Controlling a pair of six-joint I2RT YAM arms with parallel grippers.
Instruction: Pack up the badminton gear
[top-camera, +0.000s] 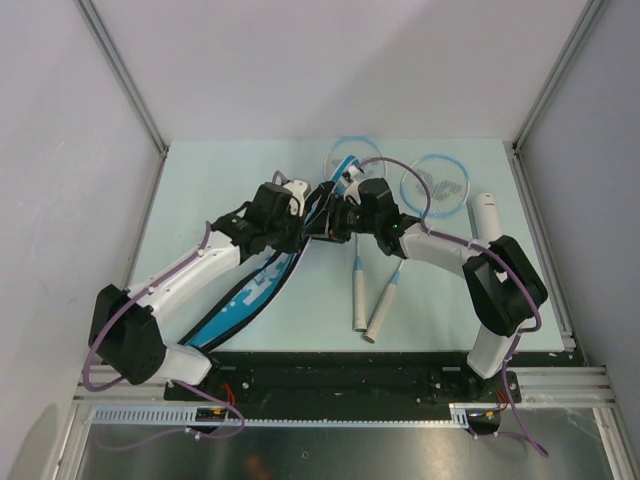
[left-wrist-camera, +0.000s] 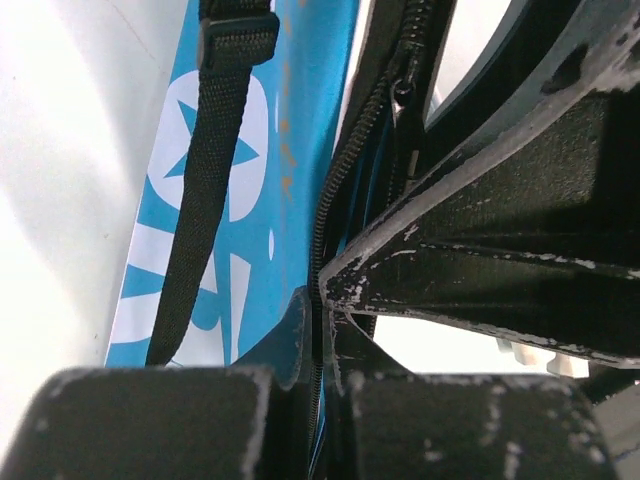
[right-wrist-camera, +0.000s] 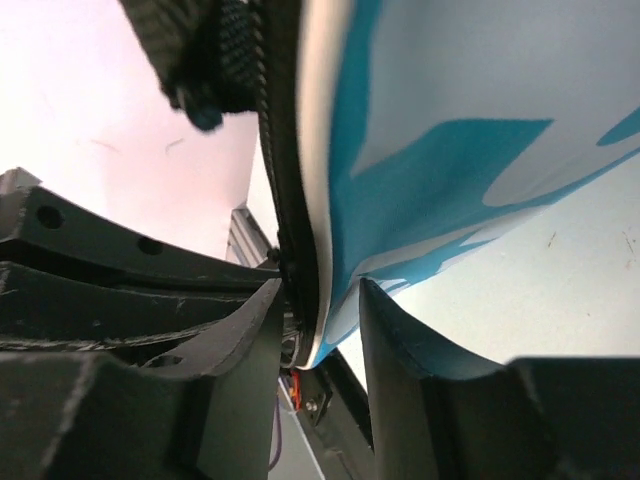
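Observation:
The blue racket bag (top-camera: 243, 297) lies slanting from the near left toward the table's middle, its far end lifted. My left gripper (top-camera: 303, 220) is shut on the bag's black zipper edge (left-wrist-camera: 322, 230), beside the black strap (left-wrist-camera: 205, 180). My right gripper (top-camera: 340, 216) faces it and is partly open at the same end of the bag (right-wrist-camera: 450, 150), whose edge stands between its fingers. Two light-blue rackets (top-camera: 357, 262) (top-camera: 432, 182) lie right of the bag, handles toward me. The white tube (top-camera: 485, 214) lies at the right. I cannot make out shuttlecocks.
The racket handles (top-camera: 385, 308) end near the table's front edge. Metal frame posts (top-camera: 530, 125) stand at the back corners. The right arm's elbow (top-camera: 505, 280) rises next to the tube.

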